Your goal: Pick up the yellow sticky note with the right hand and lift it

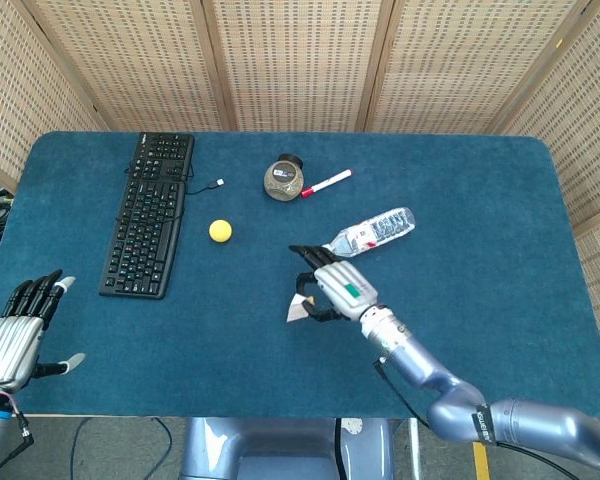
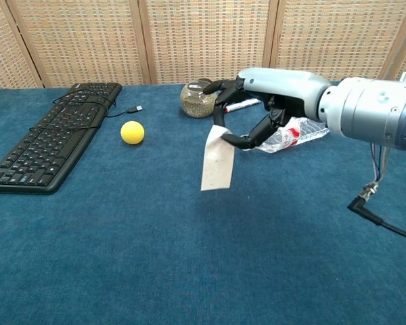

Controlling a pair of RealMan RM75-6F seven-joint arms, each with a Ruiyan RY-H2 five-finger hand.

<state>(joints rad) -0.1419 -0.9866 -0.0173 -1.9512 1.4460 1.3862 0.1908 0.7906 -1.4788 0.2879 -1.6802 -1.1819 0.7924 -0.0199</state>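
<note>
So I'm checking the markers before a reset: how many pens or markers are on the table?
1. The red-capped marker lies at the far side of the table, just right of the jar. None other shows; the right hand could hide something.

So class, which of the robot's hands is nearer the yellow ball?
Right. The right hand hangs just right of and nearer the camera than the yellow ball; the left hand sits far off at the table's near left edge.

bottle (image 2: 294,133) (half behind right hand (image 2: 257,101))
</note>
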